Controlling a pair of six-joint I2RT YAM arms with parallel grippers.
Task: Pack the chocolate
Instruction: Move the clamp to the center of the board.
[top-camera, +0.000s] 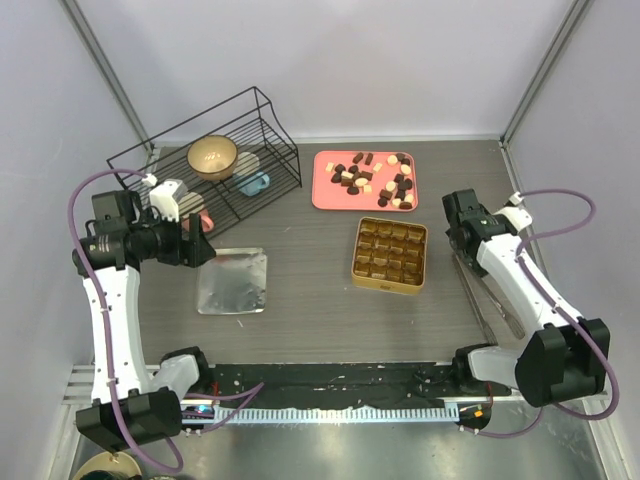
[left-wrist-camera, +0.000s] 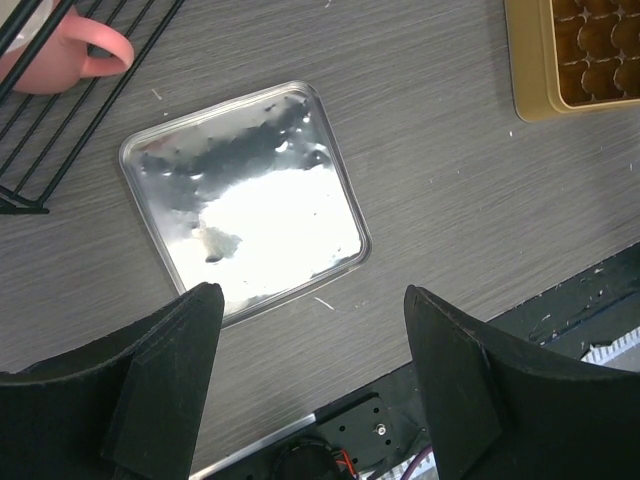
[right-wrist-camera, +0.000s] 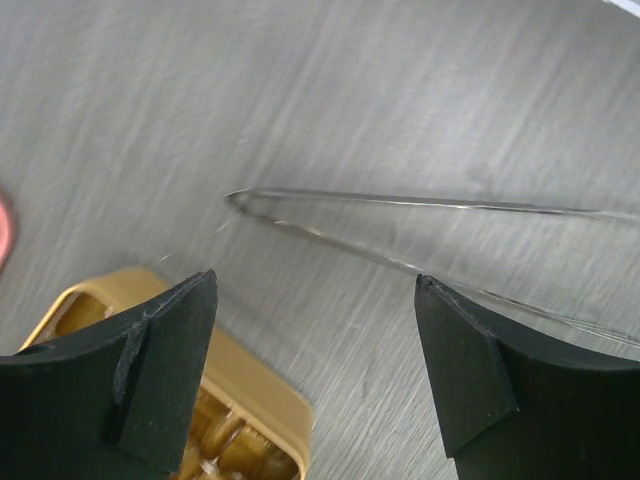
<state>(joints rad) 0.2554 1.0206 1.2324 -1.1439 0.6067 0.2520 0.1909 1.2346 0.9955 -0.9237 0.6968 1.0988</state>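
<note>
**Top view.** The chocolate (top-camera: 375, 180) lies loose on the pink tray (top-camera: 325, 200) in the upper centre. The gold tin (top-camera: 390, 253) sits just below it, and its cells appear unfilled.

**Left wrist view.** My left gripper (left-wrist-camera: 315, 300) is spread wide and holds nothing, above the silver lid (left-wrist-camera: 250, 205) at frame centre.

**Right wrist view.** My right gripper (right-wrist-camera: 315, 285) is likewise spread and empty over the tongs (right-wrist-camera: 400, 201). I judge the tongs to be my target. I should descend squarely, bracket both blades between my fingers, then close gently so they do not skid.

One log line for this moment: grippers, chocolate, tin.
left gripper: open, near silver lid | right gripper: open, near tongs | chocolate: on pink tray | gold tin: no pieces visible inside
</note>
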